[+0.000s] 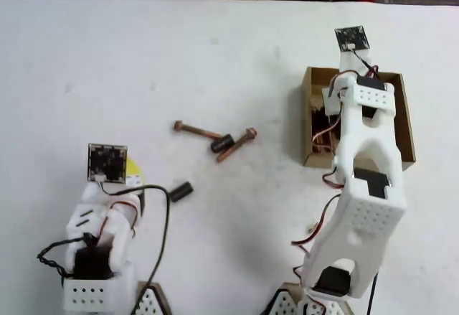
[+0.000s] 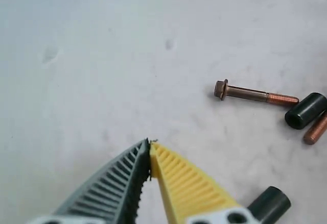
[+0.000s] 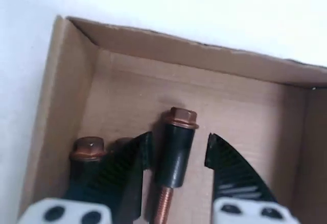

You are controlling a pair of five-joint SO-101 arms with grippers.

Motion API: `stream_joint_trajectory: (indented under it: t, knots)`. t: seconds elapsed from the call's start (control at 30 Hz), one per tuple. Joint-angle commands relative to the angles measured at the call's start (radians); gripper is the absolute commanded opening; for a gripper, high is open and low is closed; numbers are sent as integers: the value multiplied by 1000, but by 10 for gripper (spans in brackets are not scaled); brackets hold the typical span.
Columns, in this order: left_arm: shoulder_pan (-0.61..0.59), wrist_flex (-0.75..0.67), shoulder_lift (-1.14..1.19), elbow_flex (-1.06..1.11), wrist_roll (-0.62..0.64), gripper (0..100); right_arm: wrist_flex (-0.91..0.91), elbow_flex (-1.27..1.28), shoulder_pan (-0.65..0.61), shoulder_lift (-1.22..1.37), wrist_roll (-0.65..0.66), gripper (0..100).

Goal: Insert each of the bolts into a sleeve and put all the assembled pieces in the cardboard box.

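An assembled piece lies inside the cardboard box. It is a copper-coloured bolt with a flanged hexagonal head, pushed through a black sleeve so that its threaded end sticks out. It sits between the black fingers of the right gripper, which are spread apart, with a gap showing beside the sleeve. A second assembled piece sits next to it by the box wall, partly hidden behind one finger.

In the high view the box is at the right of the frame. Mid-frame on the white table lie a bare bolt and another bolt, with a loose sleeve between them. A spare sleeve lies to their lower left, near the left gripper. Its grey and yellow fingers are pressed together on nothing.
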Motion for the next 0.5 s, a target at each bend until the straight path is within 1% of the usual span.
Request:
stream_joint_trajectory:
  t: [0.0, 0.13, 0.33, 0.4, 0.47]
  knots:
    - [-5, -26, -5, -2, -11, 22, 84, -43, -27, -166, 20, 152]
    - [-5, -26, -5, -2, -12, 22, 206, -41, -102, -303, 18, 152]
    - [-7, -26, -5, -3, -12, 22, 309, -40, -255, -469, -141, 152]
    - [-21, -26, -5, -5, -12, 22, 346, -40, -315, -509, -167, 152]
    - [-61, -31, -5, -8, -12, 22, 392, -40, -386, -544, -175, 152]
